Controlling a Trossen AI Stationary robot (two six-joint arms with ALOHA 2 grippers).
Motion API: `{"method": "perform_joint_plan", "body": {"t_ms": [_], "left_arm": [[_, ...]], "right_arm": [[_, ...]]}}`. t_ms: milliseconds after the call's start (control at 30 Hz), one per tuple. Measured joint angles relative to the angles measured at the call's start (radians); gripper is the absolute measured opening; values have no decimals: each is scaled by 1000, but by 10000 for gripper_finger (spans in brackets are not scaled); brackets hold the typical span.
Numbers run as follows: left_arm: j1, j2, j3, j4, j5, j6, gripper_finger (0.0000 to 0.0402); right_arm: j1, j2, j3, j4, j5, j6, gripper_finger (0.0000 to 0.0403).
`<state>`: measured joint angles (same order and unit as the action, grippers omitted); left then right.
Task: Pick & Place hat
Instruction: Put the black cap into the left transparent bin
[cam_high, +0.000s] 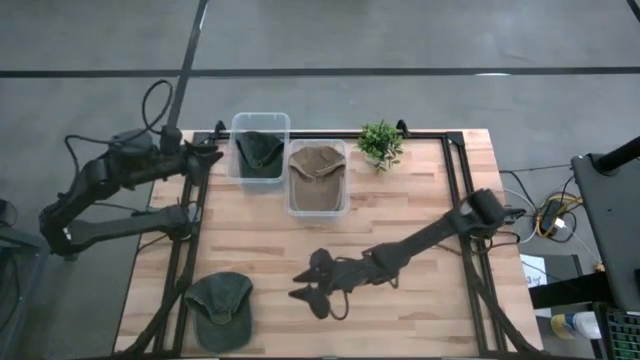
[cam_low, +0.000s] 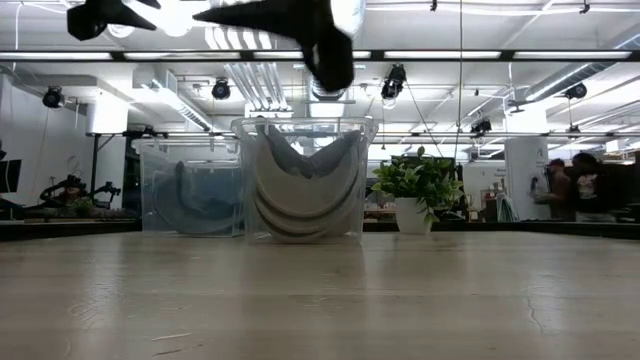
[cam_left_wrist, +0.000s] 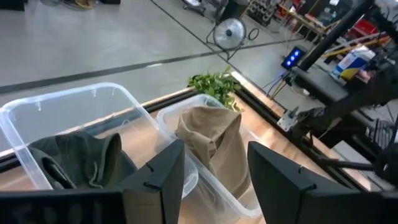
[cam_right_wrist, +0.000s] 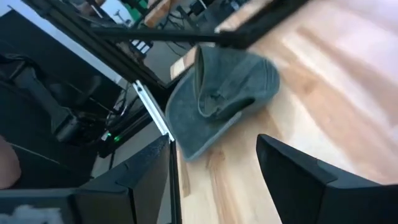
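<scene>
Light butcher-block wooden table (cam_high: 420, 230), planked grain, framed by dark rails; grey concrete floor around; open workshop with ceiling strip lights beyond in the low view, people (cam_low: 575, 187) at far right. Two clear plastic bins at upper centre of the high view: left bin (cam_high: 261, 122) with a dark green cap (cam_high: 259, 152), right bin (cam_high: 319, 205) with a tan cap (cam_high: 317, 168), both soft, crumpled fabric. Small leafy potted plant (cam_high: 380, 142) just beside the right bin. Third hat (cam_high: 220, 308), faded green cloth, flat on the table at lower left, untouched. Right gripper (cam_high: 313, 291) at lower centre, arm stretched diagonally, fingers spread and empty, probably above the surface. Left gripper (cam_left_wrist: 212, 177) folded back near the bins at upper left, fingers parted, grasping nothing.
</scene>
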<state>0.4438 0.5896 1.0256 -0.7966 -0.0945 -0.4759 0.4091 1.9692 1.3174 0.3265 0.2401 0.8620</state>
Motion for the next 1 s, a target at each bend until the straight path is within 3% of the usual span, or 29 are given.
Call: {"method": "perform_joint_plan", "body": {"t_ms": [567,1000], "left_arm": [[-1,1,-1,19,-11,4,167],[0,-1,-1,19,-12,2,167]], "right_arm": [[-6,483,466,-47,-112,212,219],[-28,669,817,-327,-147,206,219]]}}
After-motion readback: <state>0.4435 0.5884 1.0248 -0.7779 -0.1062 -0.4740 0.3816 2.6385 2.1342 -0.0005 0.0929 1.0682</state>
